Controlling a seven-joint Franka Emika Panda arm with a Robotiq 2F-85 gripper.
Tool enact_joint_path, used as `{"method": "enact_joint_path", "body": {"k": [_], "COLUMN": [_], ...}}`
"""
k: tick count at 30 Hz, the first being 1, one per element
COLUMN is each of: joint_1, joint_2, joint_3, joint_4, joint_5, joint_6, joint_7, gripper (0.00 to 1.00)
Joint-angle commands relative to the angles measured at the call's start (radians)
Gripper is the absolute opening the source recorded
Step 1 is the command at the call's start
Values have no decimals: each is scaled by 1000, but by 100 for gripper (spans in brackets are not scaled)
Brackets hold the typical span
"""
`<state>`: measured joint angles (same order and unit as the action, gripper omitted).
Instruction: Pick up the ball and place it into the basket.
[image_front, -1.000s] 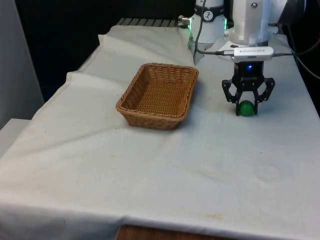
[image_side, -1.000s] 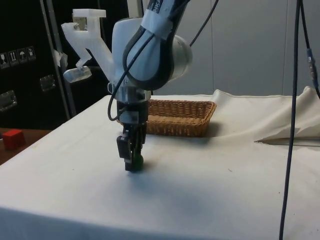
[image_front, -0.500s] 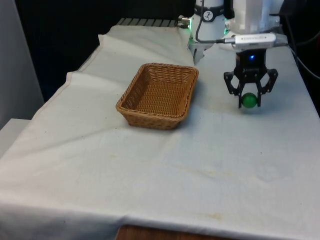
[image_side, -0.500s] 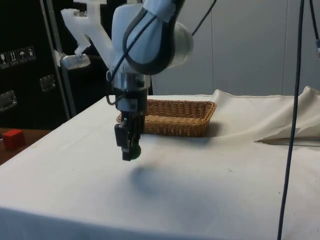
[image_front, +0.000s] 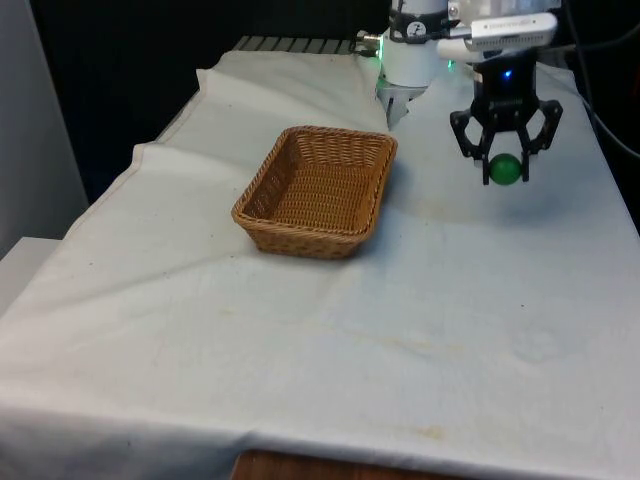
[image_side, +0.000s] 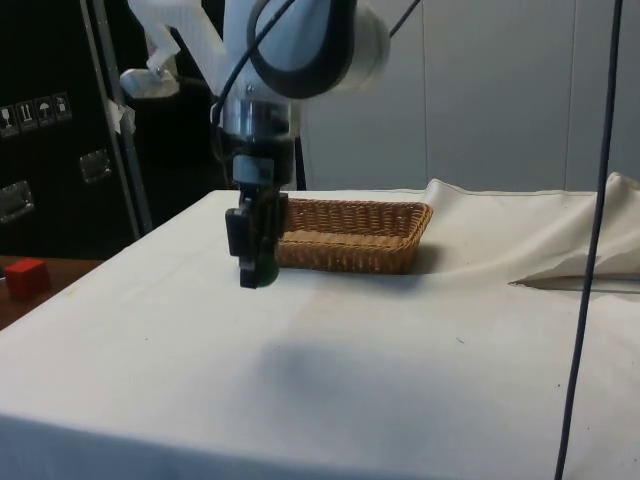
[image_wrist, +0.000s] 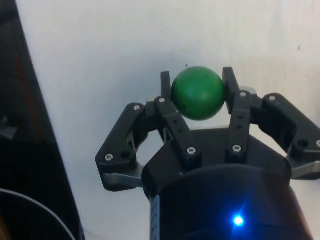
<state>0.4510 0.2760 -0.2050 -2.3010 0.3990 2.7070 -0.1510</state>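
A green ball (image_front: 506, 169) hangs well above the white cloth, held between the black fingers of my gripper (image_front: 506, 172), which is shut on it. In the wrist view the ball (image_wrist: 198, 93) sits squeezed between both fingertips (image_wrist: 166, 82) with bare cloth beneath. From the side the gripper (image_side: 255, 272) hangs in front of the basket's near corner, and the ball is partly hidden behind the fingers. The woven wicker basket (image_front: 318, 190) stands empty on the cloth, to the front view's left of the gripper; its rim (image_side: 352, 235) lies lower than the fingertips.
A fold of the white cloth (image_side: 560, 262) rises at the table's far side in the side view. The table's edge runs close to the gripper on the front view's right. A small red block (image_side: 26, 276) sits off the table.
The gripper has risen steadily from the cloth with the green ball in its fingers. It has moved straight up. The basket has stayed put.
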Motion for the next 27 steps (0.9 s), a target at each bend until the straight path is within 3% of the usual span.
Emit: {"method": "enact_joint_path", "body": {"k": [1,7,8,9,17,18,19,27], "joint_1": [6,3,-1,4,2,-1,2,0], "joint_2": [-13,-58,-51,-64,-115,-113,-120,-162], "joint_3": [-11,-19,-8,-20,-30,-22,-31,-35], "joint_4": [-8,-11,-8,-11,-4,-5,-3,7], "joint_5": [-20,-33,-11,-35,-61,-37,-65,-112], "joint_6": [-9,-45,-36,-49,-101,-91,-106,-154], "joint_7": [14,17,0,17,28,8,31,65], "gripper": [1,1,1,1,1,1,1,1]}}
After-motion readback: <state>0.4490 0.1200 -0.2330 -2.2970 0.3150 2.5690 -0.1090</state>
